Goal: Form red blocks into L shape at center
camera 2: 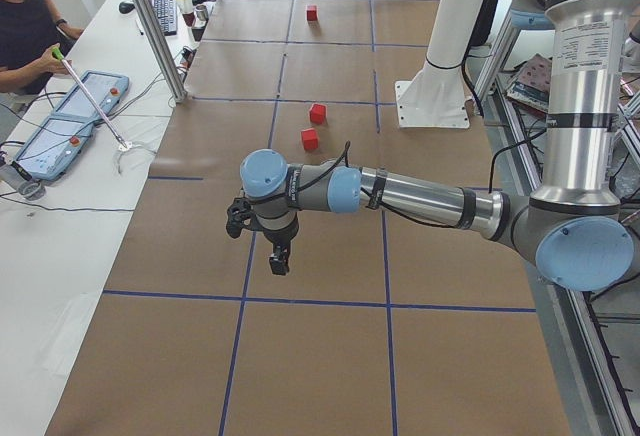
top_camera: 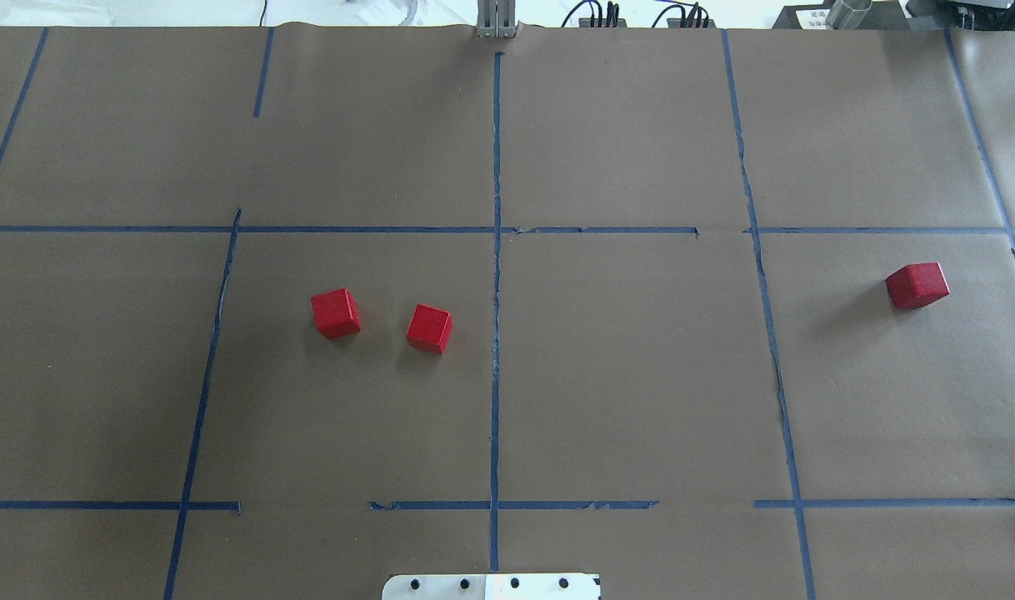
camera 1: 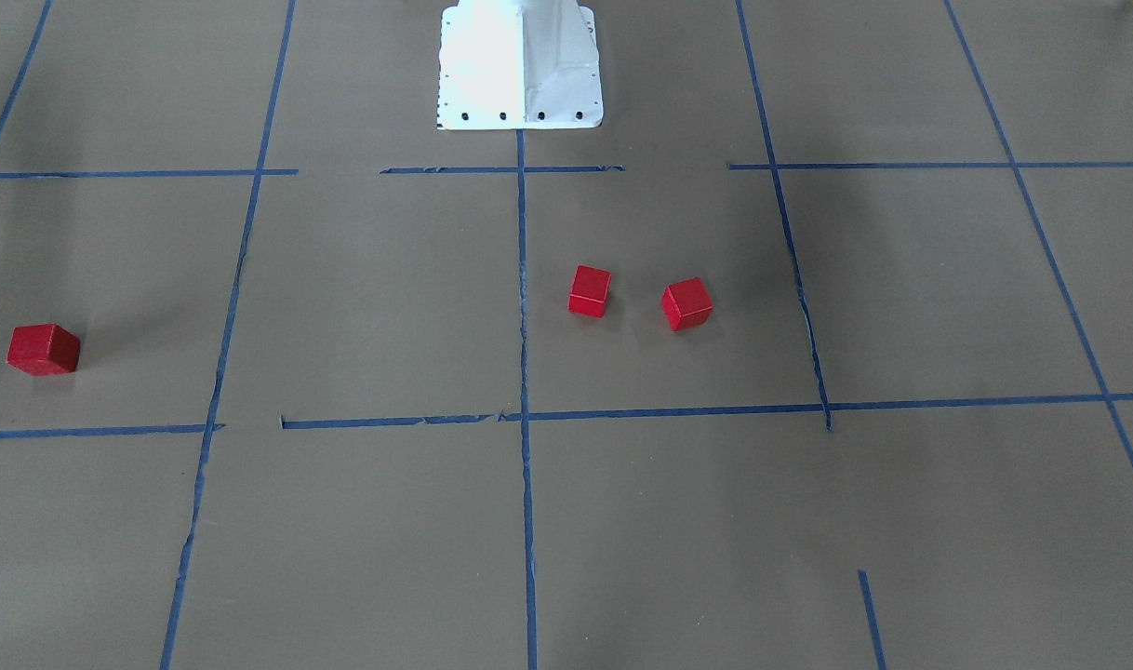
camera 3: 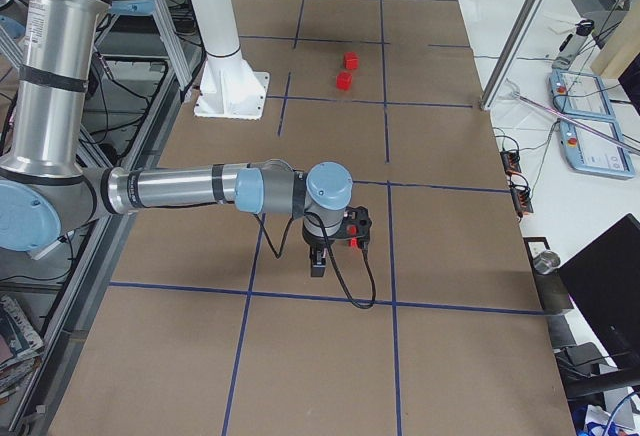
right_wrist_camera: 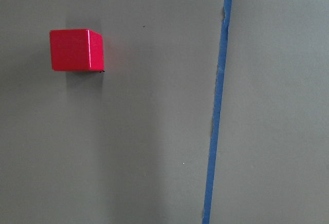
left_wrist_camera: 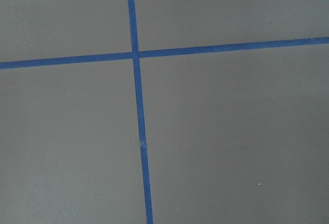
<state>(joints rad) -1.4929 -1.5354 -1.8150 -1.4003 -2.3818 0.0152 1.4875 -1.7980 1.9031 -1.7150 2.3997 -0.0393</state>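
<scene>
Two red blocks (top_camera: 429, 327) sit apart in the nine o'clock half of the center (top_camera: 632, 375). The third block (top_camera: 917, 285) lies past its three o'clock edge, with open paper around each. Whether the left gripper (camera 2: 279, 261) and right gripper (camera 3: 318, 266) are spread or pressed together cannot be told.

No text, brand or number can be read in any view. A pale sticker (camera 2: 584, 49) on the upright silver tube of the left arm (camera 2: 585, 126) carries lines of dark print, but in the exterior left view they are too small to make out. The two grey tablets (camera 2: 72, 121) on the white side table show coloured buttons and no legible writing, and the brown paper, blue tape and red cubes bear no markings.
</scene>
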